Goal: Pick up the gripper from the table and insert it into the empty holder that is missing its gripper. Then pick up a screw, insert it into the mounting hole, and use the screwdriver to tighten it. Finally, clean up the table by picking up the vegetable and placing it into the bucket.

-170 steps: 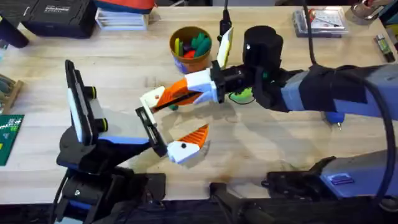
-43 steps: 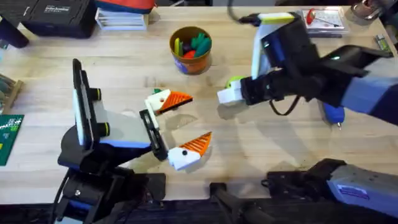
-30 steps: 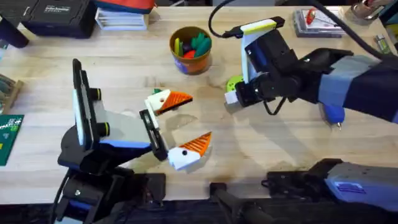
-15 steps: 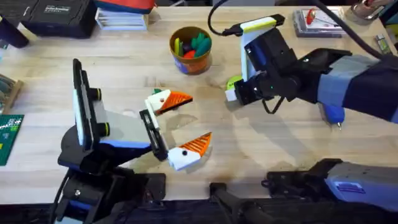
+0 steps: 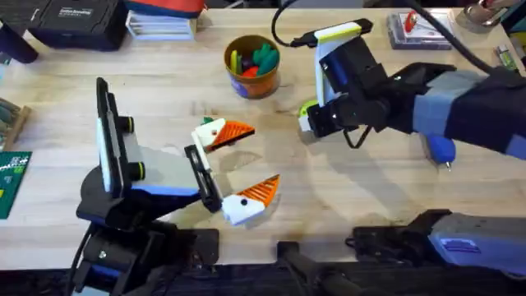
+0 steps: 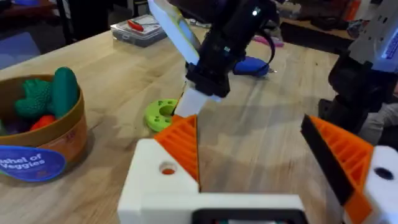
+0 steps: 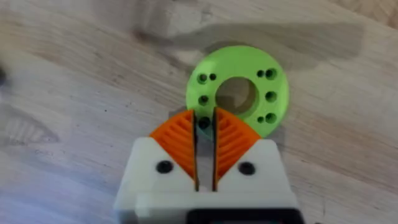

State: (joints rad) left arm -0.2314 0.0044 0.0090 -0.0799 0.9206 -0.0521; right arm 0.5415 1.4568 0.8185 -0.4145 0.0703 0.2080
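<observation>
My left gripper (image 5: 259, 156) stands open in the middle of the table (image 5: 370, 205). Its far white holder (image 5: 207, 132) carries the orange ridged gripper tip (image 5: 236, 130). In the left wrist view a round mounting hole (image 6: 166, 168) shows in that holder beside the tip (image 6: 183, 143). My right gripper (image 5: 305, 126) hangs over the green holed disc (image 5: 309, 107), pads shut at the disc's rim (image 7: 239, 93); I cannot tell whether anything is pinched. The blue screwdriver (image 5: 440, 150) lies right of it, partly under the right arm. A small green bit (image 5: 204, 122), maybe the vegetable, peeks behind the holder.
The round bucket (image 5: 252, 64) with toy vegetables stands at the back centre, left of the disc. A black case (image 5: 74, 20) and boxes line the far edge, and a clear parts box (image 5: 427, 26) sits at the back right. A green board (image 5: 10, 182) lies at the left edge.
The right gripper pulled away from the left gripper's far finger, leaving the orange tip there, and has settled over the green disc. The left arm has not moved.
</observation>
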